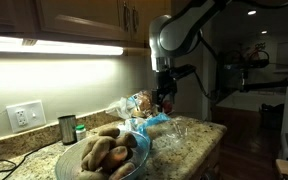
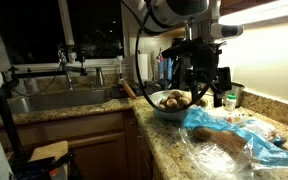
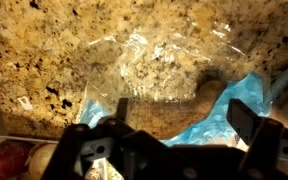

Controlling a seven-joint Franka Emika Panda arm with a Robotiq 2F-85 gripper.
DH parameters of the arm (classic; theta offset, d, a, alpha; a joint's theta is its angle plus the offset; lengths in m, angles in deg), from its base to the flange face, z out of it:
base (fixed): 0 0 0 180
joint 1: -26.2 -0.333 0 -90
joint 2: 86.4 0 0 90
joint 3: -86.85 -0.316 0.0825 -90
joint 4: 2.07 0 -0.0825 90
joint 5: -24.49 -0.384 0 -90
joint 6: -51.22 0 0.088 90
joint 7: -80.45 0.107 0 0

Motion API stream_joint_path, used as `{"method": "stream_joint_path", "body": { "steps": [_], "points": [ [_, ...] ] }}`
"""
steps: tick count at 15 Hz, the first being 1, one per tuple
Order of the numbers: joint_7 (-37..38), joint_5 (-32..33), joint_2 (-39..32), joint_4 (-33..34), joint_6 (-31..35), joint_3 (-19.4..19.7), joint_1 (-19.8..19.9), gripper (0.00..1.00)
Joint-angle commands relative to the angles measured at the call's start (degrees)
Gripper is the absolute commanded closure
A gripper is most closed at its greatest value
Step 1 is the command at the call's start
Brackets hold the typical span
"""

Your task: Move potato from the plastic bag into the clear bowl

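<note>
The clear bowl (image 1: 134, 165) stands on the granite counter and holds several potatoes (image 1: 102, 152); it also shows in an exterior view (image 2: 162, 112) and at the right edge of the wrist view (image 3: 24, 160). The plastic bag (image 2: 246, 135), clear and blue, lies crumpled beside the bowl, and shows in an exterior view (image 1: 149, 118) too. One brown potato (image 2: 227, 144) lies in the bag. In the wrist view this potato (image 3: 174, 103) shows under the plastic (image 3: 234, 110). My gripper (image 3: 184, 112) is open and empty, hanging above the bag near the bowl (image 2: 206, 88) (image 1: 164, 102).
A sink (image 2: 54, 100) with a faucet (image 2: 69, 65) lies beyond the bowl. A metal jar (image 1: 67, 128) and a wall outlet (image 1: 24, 115) stand by the back wall. Cabinets hang overhead. The counter edge (image 2: 154, 150) runs close to the bag.
</note>
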Motion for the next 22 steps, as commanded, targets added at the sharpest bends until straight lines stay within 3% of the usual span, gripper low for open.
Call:
{"method": "stream_joint_path", "body": {
  "steps": [1,6,12,22],
  "points": [
    [-0.4,-0.1,-0.3,0.3,-0.1,1.4,-1.4,0.0],
    [-0.7,0.0,-0.9,1.2,-0.5,1.4,-1.5,0.0],
    [0.4,0.3,-6.9,4.9,-3.1,1.8,-1.6,0.0],
    [-3.1,-4.6,-17.7,14.0,-10.7,2.2,-1.5,0.0]
  ]
}}
